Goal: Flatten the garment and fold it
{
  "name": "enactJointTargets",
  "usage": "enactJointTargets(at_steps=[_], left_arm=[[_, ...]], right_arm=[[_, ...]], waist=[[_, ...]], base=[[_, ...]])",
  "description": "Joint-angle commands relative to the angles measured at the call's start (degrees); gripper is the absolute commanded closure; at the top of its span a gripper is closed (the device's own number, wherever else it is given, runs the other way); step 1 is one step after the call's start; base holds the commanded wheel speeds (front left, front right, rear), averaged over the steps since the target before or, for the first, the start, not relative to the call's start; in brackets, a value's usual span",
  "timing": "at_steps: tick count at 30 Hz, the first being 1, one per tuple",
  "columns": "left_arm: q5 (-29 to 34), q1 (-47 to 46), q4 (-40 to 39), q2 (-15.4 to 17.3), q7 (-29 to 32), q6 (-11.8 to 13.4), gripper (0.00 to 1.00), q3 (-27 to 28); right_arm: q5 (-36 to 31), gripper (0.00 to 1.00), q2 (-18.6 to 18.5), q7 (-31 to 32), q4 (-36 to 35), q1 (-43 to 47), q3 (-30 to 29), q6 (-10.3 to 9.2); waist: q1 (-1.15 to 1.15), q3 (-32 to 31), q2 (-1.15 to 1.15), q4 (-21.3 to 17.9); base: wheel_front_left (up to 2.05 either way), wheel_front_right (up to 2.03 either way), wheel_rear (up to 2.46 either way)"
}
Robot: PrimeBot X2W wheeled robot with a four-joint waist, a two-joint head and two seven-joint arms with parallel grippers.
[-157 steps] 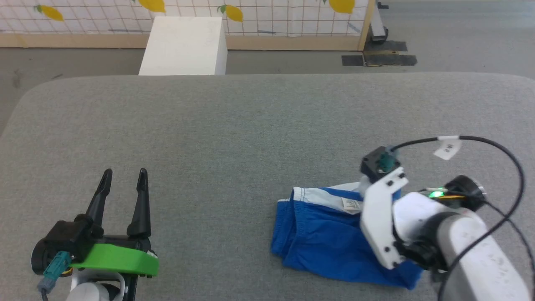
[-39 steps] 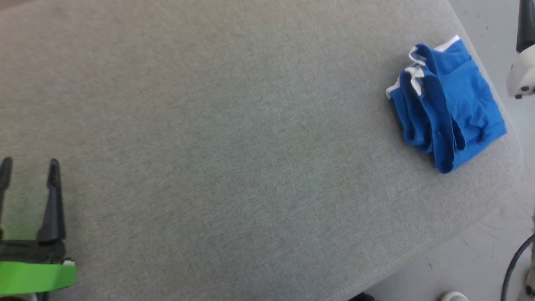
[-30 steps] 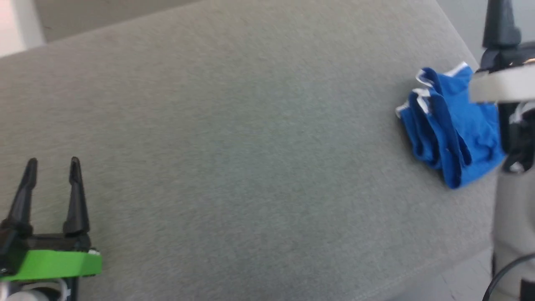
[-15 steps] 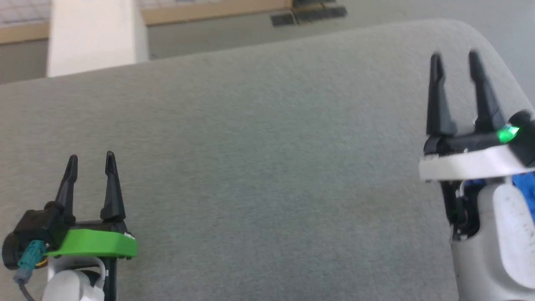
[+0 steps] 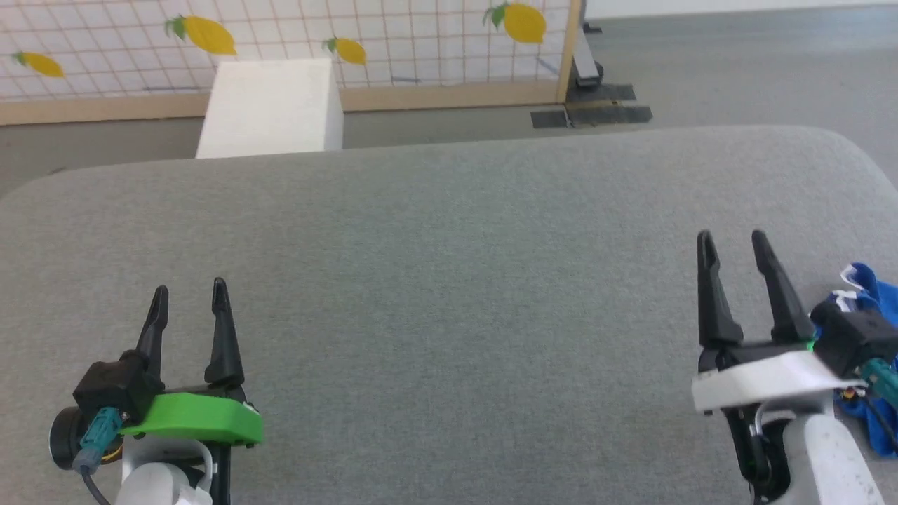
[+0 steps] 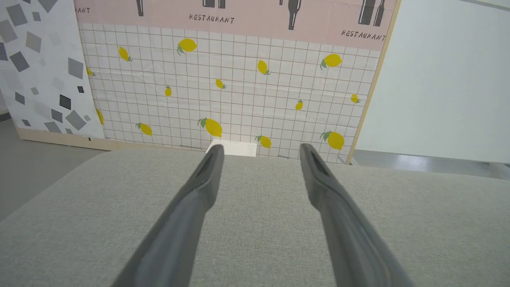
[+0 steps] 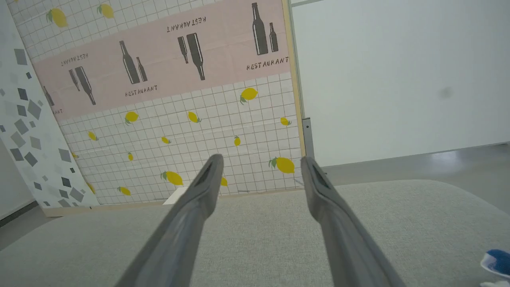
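— Two grippers up front: what have they got hold of?

— Nothing, either of them. At eight o'clock in my head view, my left gripper (image 5: 189,285) hovers over the grey padded table (image 5: 449,231). Its fingers (image 6: 187,215) are spread wide, with only bare table between them. At four o'clock my right gripper (image 5: 731,234) is spread just as wide and is equally empty.

— And the garment?

— The garment (image 5: 868,289) lies at three o'clock of my right gripper, just beside its wrist, near the table's right edge. What I can see is a folded blue bundle with a bit of white trim, and my own wrist hides the rest. In my right wrist view a corner of the garment (image 7: 496,259) peeks in at five o'clock.

— So what is left to do?

— I judge the garment is already folded and set aside, so I only have to draw my arms back. Both pairs of fingers point to twelve o'clock, away from the cloth. This near the rim, a sloppy pinch could nudge it over the side.
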Motion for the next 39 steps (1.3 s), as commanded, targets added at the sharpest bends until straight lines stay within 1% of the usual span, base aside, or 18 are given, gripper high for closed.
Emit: enactJointTargets(at_steps=[1, 6, 11, 15, 24, 32, 33, 39], left_arm=[[0.45, 0.01, 0.32, -0.53, -0.43, 0.04, 0.0, -0.11], [1.28, 1.0, 1.39, -1.32, -0.43, -0.06, 0.0, -0.43], [1.83, 2.2, 3.24, -1.78, -0.43, -0.78, 0.0, -1.74], [2.53, 2.58, 4.52, -1.99, -0.43, -1.19, 0.0, -2.73], [2.56, 3.58, 5.14, -2.75, -0.43, -1.79, 0.0, -3.38], [2.96, 3.23, 6.15, -2.98, -0.43, -2.25, 0.0, -3.31], [2.66, 3.23, 6.07, -2.78, -0.17, -2.05, 1.0, -3.36], [2.88, 3.24, 5.86, -2.8, 0.15, -1.95, 1.0, -3.45]], right_arm=[[-0.3, 0.0, 0.01, -0.33, 0.28, 1.1, 0.12, -0.09], [-1.02, 0.0, 0.01, -0.33, 1.68, 3.81, 0.71, -0.09], [-1.02, 0.0, 0.01, -0.33, 2.04, 5.31, -0.16, -0.09], [-1.33, 0.0, 0.01, -0.33, 2.53, 6.49, 0.29, -0.09], [-1.15, 0.0, 0.02, -0.33, 3.01, 7.64, 2.14, -0.09], [-0.76, 0.0, 0.02, -0.33, 3.48, 7.71, 2.41, -0.09], [-0.96, 1.0, 0.02, 0.01, 3.33, 7.18, 2.38, 0.0], [-1.22, 1.0, 0.02, 0.32, 3.12, 7.22, 2.34, 0.0]], waist=[[0.0, -1.58, 0.0, 1.49], [0.0, -2.45, 0.0, 1.55], [0.0, -2.68, 0.0, 1.54], [0.0, -2.67, 0.0, 1.45], [0.0, -2.78, 0.0, 0.91], [0.0, -2.74, 0.0, 0.74], [0.0, -2.74, 0.0, 0.74], [0.0, -2.75, 0.0, 0.74]], base=[[0.0, 0.0, 0.0], [0.0, 0.0, 0.0], [0.0, 0.0, 0.0], [0.0, 0.0, 0.0], [0.0, 0.0, 0.0], [0.0, 0.0, 0.0], [0.0, 0.0, 0.0], [0.0, 0.0, 0.0]])
